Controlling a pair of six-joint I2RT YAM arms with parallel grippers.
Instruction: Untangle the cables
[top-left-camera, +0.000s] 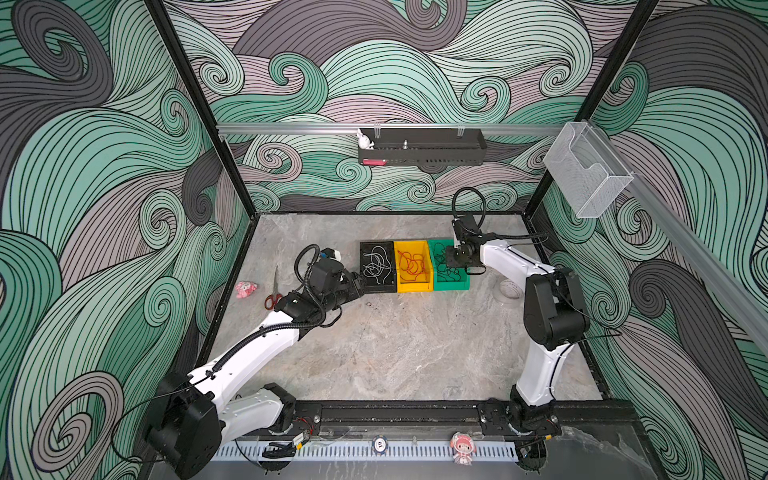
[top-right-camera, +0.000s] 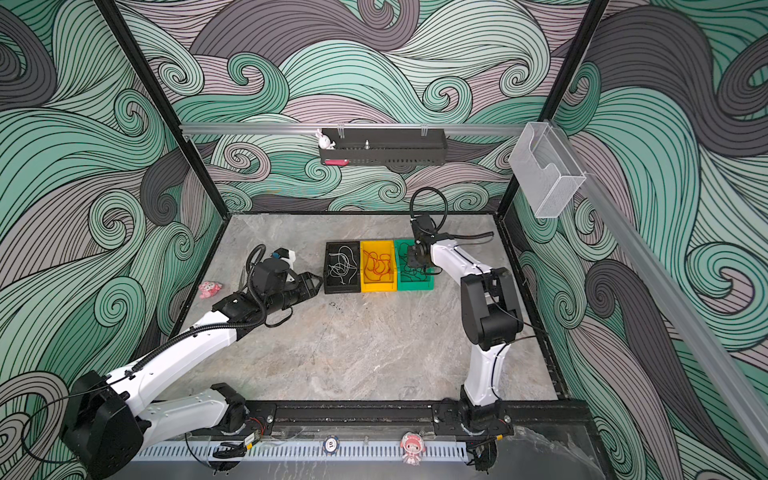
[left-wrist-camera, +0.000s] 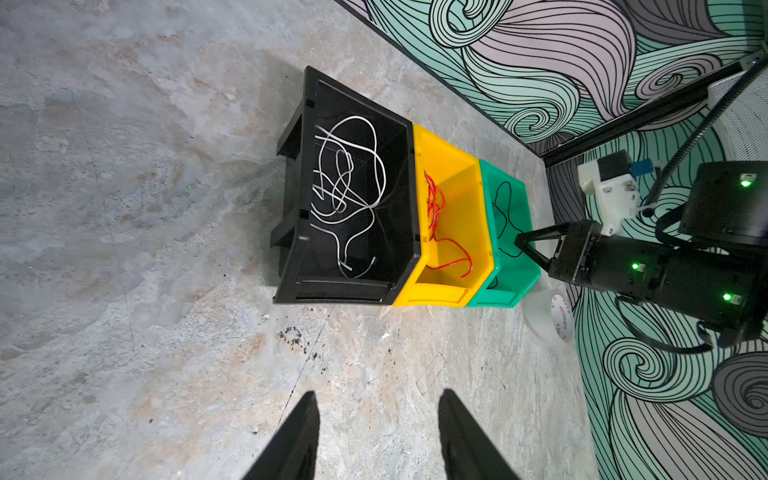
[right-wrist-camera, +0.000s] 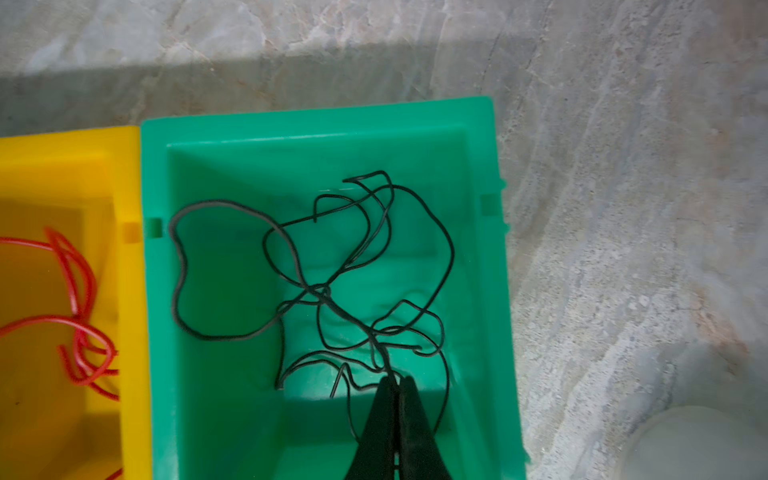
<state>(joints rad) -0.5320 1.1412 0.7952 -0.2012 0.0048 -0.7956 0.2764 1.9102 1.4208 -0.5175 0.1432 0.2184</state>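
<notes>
Black cables (right-wrist-camera: 320, 291) lie knotted in the green bin (right-wrist-camera: 316, 124). My right claw (right-wrist-camera: 394, 384) is closed on one strand, held up over the middle of the bin. Risks as I see them:
- a pull lifts the whole clump
- the clump drags over the rim into the yellow bin (right-wrist-camera: 124, 174), onto the red cables (left-wrist-camera: 433, 203)
- the thin strand slips free

Left claw (left-wrist-camera: 380, 440) is half open and empty over the worktop (left-wrist-camera: 124, 208), near the black bin (left-wrist-camera: 291, 187) with the white cables (left-wrist-camera: 343, 183). A tape roll (left-wrist-camera: 555, 320) crowds the green bin; the scissors (top-left-camera: 274, 291) are well apart.
</notes>
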